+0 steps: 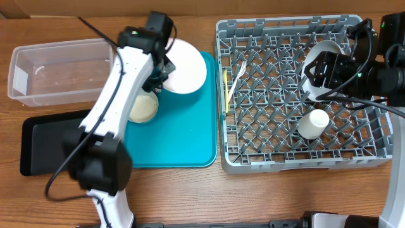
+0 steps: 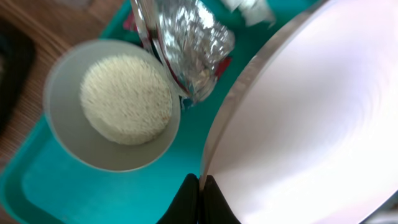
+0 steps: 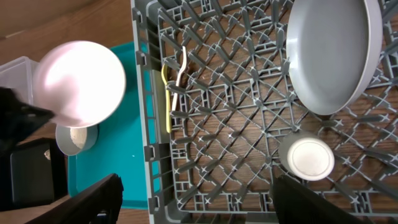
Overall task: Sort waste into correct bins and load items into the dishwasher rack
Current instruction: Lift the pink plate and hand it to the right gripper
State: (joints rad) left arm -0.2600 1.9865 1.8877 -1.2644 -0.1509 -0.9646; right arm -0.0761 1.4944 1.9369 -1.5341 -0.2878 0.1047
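The rack point(image 1: 304, 166) fills the right of the frame, holding a plate point(image 1: 324, 48), cup point(image 1: 313, 123), spoon point(image 1: 225, 88) and fork point(image 1: 237, 73). The flat tray point(image 1: 177, 139) at centre carries the bowl point(image 1: 143, 107). The other plate point(image 1: 183, 66), in my left fingers point(image 2: 194, 202), is over the flat tray's upper edge. The tub point(image 1: 60, 69) sits upper left, with the shallow tray point(image 1: 47, 142) below it.

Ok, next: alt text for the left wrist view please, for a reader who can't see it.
The left gripper pinches the rim of a pale plate that fills the right of the frame, over a teal tray. To its left sits a grey bowl of white rice, with a crumpled foil wrapper by the bowl's far rim.
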